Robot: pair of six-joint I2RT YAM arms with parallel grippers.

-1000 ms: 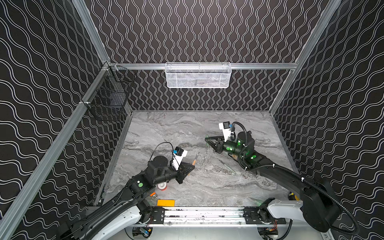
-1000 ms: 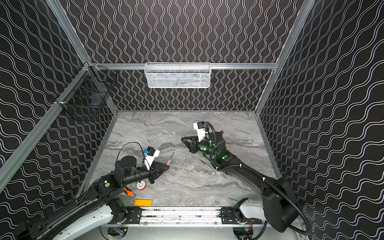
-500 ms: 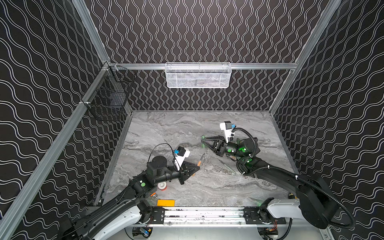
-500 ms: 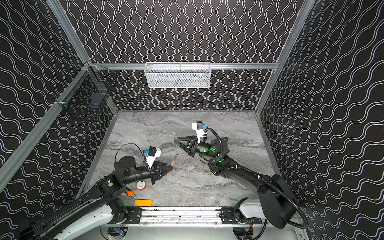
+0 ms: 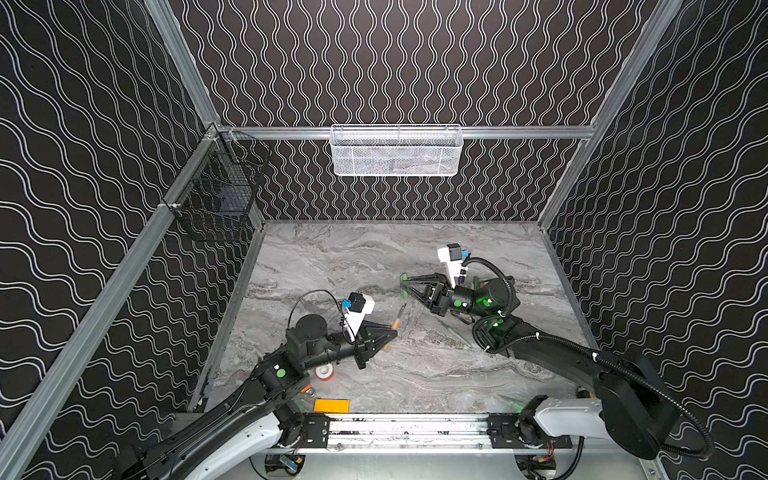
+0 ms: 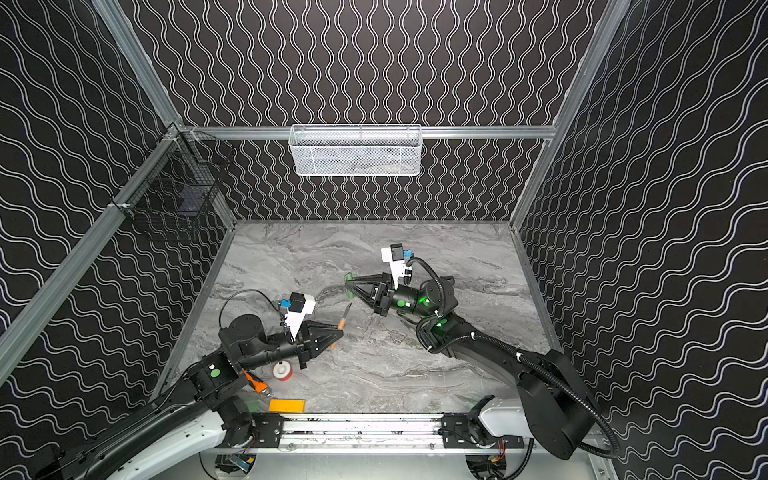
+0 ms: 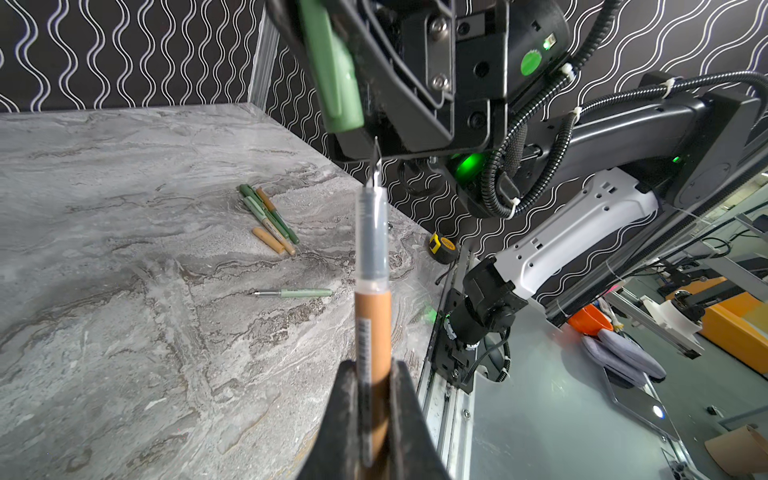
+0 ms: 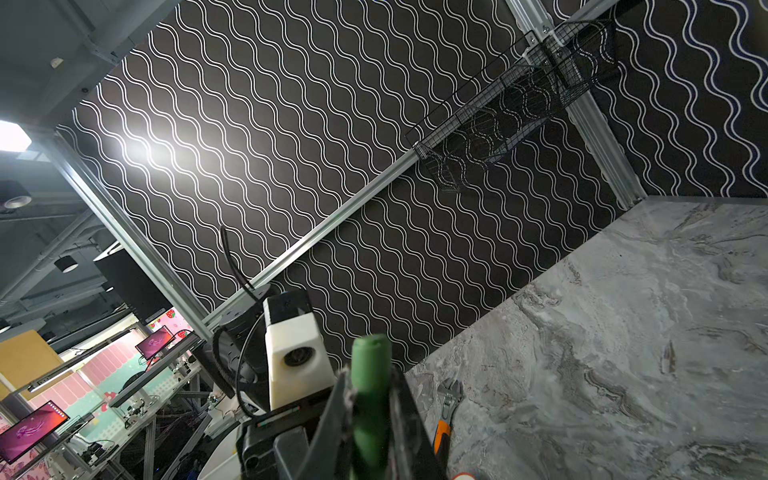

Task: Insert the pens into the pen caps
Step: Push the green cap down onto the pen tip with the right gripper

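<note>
The tan pen point(image 7: 372, 324) clenched in the left pincer point(image 5: 390, 334) now points closer at the right pincer's point(image 6: 351, 284) clamped green cap point(image 7: 338, 79), nearing insertion.

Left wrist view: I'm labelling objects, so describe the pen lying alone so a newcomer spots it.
On the grey marble table, find the cluster of green and tan pens near the wall. Apart from it lies one pale green pen, flat, touching nothing, its metal tip uncapped.

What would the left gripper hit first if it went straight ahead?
Probably the green cap in the right gripper: the left gripper's pen tip points just beside it, though depth is unclear.
</note>
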